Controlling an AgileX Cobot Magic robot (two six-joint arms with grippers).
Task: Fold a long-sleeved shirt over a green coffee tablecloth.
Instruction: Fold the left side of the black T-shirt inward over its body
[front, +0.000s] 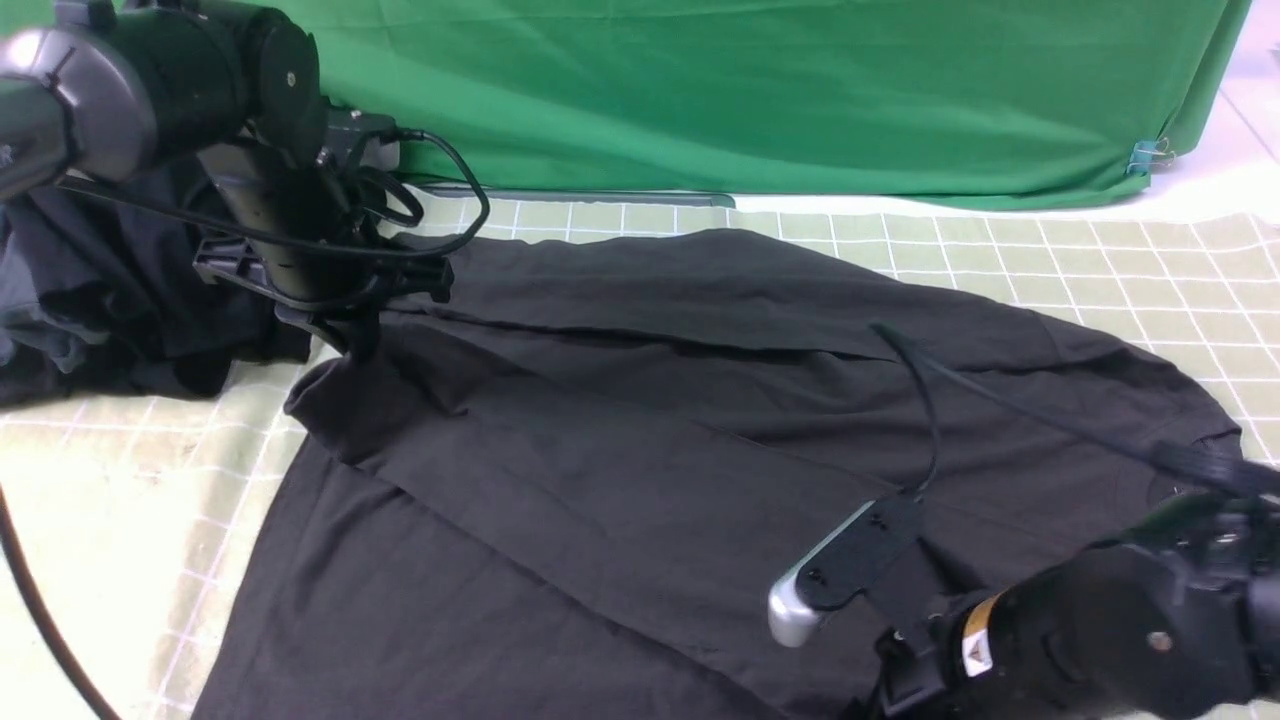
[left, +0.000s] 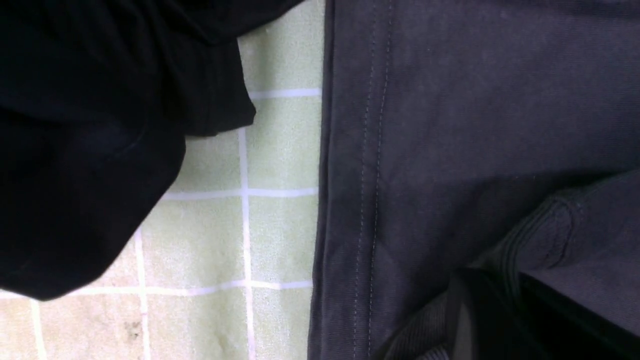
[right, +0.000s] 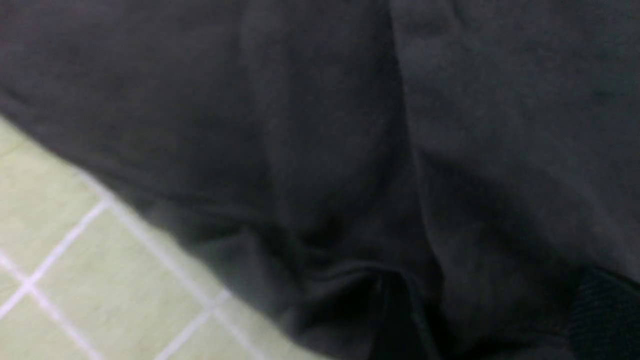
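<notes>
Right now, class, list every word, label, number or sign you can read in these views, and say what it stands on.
Sticker on the right arm: too small and blurred to read.
On the long-sleeved shirt no print or label shows.
The green coffee tablecloth bears only a white grid, no words.
</notes>
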